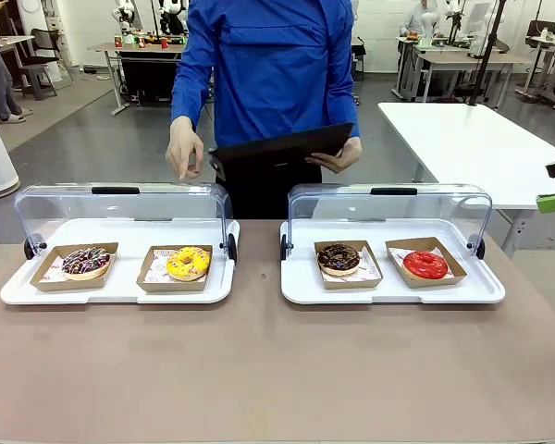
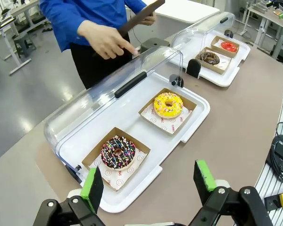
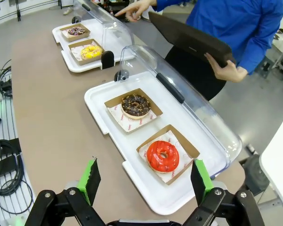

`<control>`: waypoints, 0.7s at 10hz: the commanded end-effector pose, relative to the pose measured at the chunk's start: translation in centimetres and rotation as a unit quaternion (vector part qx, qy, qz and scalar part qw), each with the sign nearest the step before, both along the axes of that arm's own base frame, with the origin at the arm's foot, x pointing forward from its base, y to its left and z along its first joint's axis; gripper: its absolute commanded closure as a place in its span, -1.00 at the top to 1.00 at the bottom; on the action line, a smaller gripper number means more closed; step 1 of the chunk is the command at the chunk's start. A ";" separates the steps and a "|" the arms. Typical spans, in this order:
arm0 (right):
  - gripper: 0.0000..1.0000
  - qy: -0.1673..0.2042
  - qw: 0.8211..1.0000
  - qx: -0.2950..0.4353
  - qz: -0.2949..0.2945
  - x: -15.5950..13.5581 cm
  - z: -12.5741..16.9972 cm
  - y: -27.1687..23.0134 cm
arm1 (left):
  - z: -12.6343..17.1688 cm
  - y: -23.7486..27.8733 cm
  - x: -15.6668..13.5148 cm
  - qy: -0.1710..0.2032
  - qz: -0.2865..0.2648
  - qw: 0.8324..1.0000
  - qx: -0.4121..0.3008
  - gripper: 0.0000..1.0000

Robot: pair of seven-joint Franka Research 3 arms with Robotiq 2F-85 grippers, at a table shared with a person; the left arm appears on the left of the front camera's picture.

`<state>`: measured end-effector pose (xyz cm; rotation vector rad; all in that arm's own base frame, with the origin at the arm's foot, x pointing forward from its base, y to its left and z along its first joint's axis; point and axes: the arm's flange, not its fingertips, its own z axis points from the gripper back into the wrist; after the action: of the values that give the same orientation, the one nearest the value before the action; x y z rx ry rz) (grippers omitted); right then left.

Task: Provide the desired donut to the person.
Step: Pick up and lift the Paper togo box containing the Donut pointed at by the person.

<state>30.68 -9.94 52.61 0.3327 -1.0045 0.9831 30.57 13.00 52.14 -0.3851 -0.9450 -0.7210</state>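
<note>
The person (image 1: 268,65) in a blue jacket stands at the far side, holding a black board (image 1: 282,148) in one hand. The other hand (image 1: 185,153) points down over the left tray's raised lid, near the yellow sprinkled donut (image 1: 187,263). A chocolate donut with coloured sprinkles (image 1: 86,262) lies to its left. On the right tray lie a chocolate donut (image 1: 339,258) and a red donut (image 1: 425,265). My left gripper (image 2: 148,183) hangs open high up, to the left of the sprinkled chocolate donut (image 2: 118,152). My right gripper (image 3: 145,181) is open, near the red donut (image 3: 162,156).
Each donut sits in its own brown paper tray. Both white trays (image 1: 120,294) (image 1: 393,296) have clear lids (image 1: 120,208) folded up at the back. Cables (image 3: 4,160) lie off the table's side. A white table (image 1: 472,139) stands at the back right.
</note>
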 end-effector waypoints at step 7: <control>1.00 -0.002 1.000 0.007 0.005 0.1 0.0 0.1 | 0.0 0.1 -0.1 0.000 0.000 1.000 -0.002 1.00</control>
<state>30.63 -9.89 52.64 0.3316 -1.0018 0.9853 30.58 12.97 52.15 -0.3841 -0.9443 -0.7217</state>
